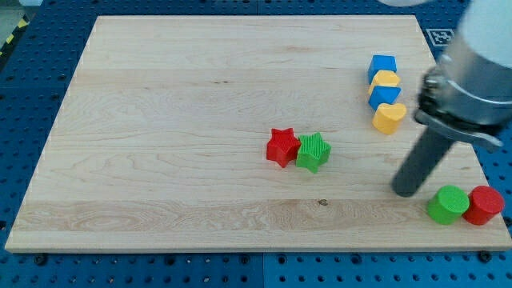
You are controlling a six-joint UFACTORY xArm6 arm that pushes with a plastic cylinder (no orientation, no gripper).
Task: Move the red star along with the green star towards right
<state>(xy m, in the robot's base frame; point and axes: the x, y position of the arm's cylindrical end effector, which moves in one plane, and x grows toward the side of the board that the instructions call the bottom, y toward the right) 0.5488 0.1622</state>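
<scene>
We see the red star and green star touching side by side near the board's middle, red on the view's left. Our rod carries no pincer, so there is nothing to open or close. My tip rests on the board well to the view's right of the green star, slightly lower. Just right of the tip sit a green cylinder and red cylinder, touching. Near the upper right, a blue cube, yellow block, blue block and yellow heart form a column.
</scene>
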